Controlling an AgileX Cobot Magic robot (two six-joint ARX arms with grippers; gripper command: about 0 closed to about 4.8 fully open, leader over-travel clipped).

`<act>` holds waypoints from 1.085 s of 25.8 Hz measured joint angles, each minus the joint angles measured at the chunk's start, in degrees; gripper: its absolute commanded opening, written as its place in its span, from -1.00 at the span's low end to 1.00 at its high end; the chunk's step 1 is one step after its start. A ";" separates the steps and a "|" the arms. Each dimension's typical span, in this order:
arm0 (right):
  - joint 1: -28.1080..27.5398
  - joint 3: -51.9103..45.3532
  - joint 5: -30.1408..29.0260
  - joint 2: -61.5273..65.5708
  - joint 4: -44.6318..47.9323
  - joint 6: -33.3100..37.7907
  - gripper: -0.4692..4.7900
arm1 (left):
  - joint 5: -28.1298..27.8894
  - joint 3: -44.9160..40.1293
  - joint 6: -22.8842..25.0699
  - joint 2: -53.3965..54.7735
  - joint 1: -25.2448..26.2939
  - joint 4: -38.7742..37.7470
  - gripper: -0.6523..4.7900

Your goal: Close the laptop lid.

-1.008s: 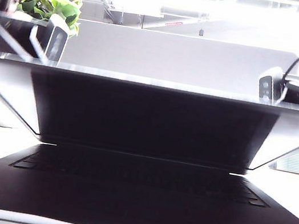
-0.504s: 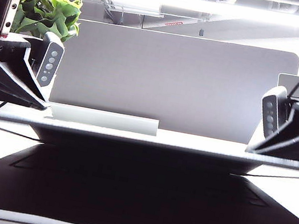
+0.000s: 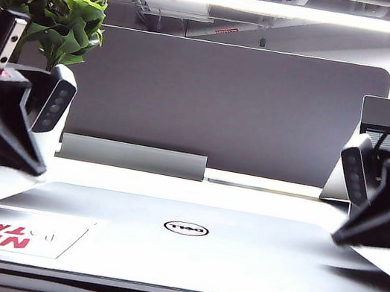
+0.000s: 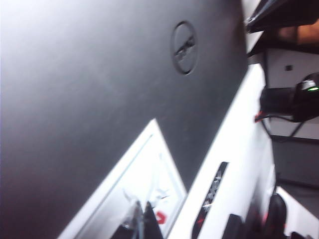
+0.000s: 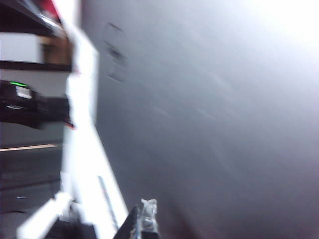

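Note:
The laptop lid (image 3: 235,259) lies down flat over the base, silver side up. Its round Dell logo (image 3: 186,228) and red-lettered white sticker (image 3: 6,230) both show. A thin dark slit remains along the front edge. My left gripper (image 3: 35,163) is shut at the lid's far left corner. My right gripper (image 3: 342,234) is shut at the far right corner, with its tip just above the lid. In the left wrist view the shut left gripper (image 4: 140,216) sits over the sticker (image 4: 144,184) on the lid (image 4: 99,99). The right wrist view shows the shut right gripper (image 5: 142,216) just above the lid (image 5: 209,124).
Behind the laptop stand a big dark grey divider (image 3: 225,106) and a low grey bar (image 3: 133,156). A green plant (image 3: 46,6) is at the back left, and a grey upright panel (image 3: 381,118) at the back right. The white table (image 3: 268,203) shows beyond the lid.
The lid has swung down from partly open to flat, hiding the screen and keyboard. Both grippers came down with it.

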 measured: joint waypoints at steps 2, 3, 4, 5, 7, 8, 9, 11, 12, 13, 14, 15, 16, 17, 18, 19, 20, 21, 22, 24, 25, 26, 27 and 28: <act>0.00 1.16 -5.60 0.02 -0.09 0.00 -0.84 | 5.22 0.22 -0.02 0.00 0.00 1.01 -0.78; 0.00 2.73 -8.41 0.02 -0.11 -0.04 -0.84 | 7.96 1.03 -0.02 0.00 0.00 0.90 -0.78; 0.00 4.13 -10.19 0.00 -0.15 -0.04 -0.84 | 10.62 2.14 -0.02 0.00 0.00 0.87 -0.78; 0.00 6.58 -12.07 0.00 -0.66 -0.02 -0.84 | 13.90 4.00 -0.04 0.00 0.00 0.81 -0.78; 0.00 12.41 -13.38 -0.48 -2.25 -0.02 -0.84 | 16.61 8.09 -0.07 -0.17 0.00 -0.72 -0.78; 0.00 15.63 -13.42 -1.22 -3.10 -0.02 -0.84 | 16.63 10.25 -0.04 -0.33 -0.02 -1.68 -0.78; 0.00 20.24 -13.49 -2.47 -4.44 -0.04 -0.84 | 16.41 14.73 -0.15 -0.96 0.00 -2.51 -0.78; 0.00 28.13 -12.26 -4.74 -6.40 -0.02 -0.84 | 11.96 21.92 -1.84 -3.04 -0.02 -3.13 -0.78; 0.00 31.12 -9.94 -5.49 -7.52 0.42 -0.84 | 8.17 24.83 -2.84 -4.04 -0.02 -3.21 -0.78; 0.00 35.78 -4.50 -7.04 -7.67 2.47 -0.84 | 1.38 29.14 -4.48 -5.79 -0.02 -2.86 -0.78; 0.00 38.49 -0.37 -8.39 -7.43 4.26 -0.84 | -4.96 32.41 -6.25 -7.13 -0.02 -3.04 -0.78; 0.00 42.53 7.76 -11.17 -6.75 7.65 -0.84 | -13.27 36.79 -9.05 -8.94 -0.02 -2.67 -0.78; 0.00 43.67 10.88 -12.50 -6.03 8.83 -0.84 | -17.16 38.66 -10.36 -10.14 -0.02 -1.95 -0.78; 0.00 44.57 14.12 -13.92 -5.49 9.81 -0.84 | -21.55 40.57 -11.67 -12.00 0.00 -0.70 -0.78; 0.00 45.24 18.08 -15.80 -4.52 11.04 -0.84 | -24.59 41.75 -12.37 -13.73 0.02 0.52 -0.78; 0.00 45.27 21.03 -17.55 -3.19 12.04 -0.84 | -27.61 42.86 -13.07 -16.11 0.02 2.43 -0.78; -0.02 45.22 24.92 -19.78 -1.57 13.55 -0.84 | -29.35 43.36 -13.29 -17.92 0.00 4.13 -0.78; -0.02 45.20 29.00 -22.10 0.24 15.12 -0.84 | -31.10 43.74 -13.57 -20.17 0.00 6.47 -0.78; 0.00 45.20 32.59 -24.09 1.84 16.31 -0.84 | -32.76 43.74 -13.94 -21.92 -0.02 8.26 -0.78; 0.02 45.29 40.85 -28.68 5.07 18.10 -0.84 | -37.94 43.67 -14.80 -25.40 -0.04 10.86 -0.78; 0.00 45.40 43.95 -30.47 6.08 18.36 -0.84 | -41.68 43.58 -15.02 -27.21 -0.04 11.56 -0.78; 0.00 45.66 47.76 -32.46 6.95 18.58 -0.84 | -44.70 43.58 -15.06 -28.59 -0.02 11.80 -0.78; -0.02 45.68 51.43 -34.34 7.89 18.69 -0.84 | -48.22 43.36 -15.15 -30.32 -0.02 12.22 -0.78; -0.02 45.64 53.86 -35.69 8.20 18.73 -0.84 | -50.16 42.99 -15.21 -31.69 -0.02 12.61 -0.78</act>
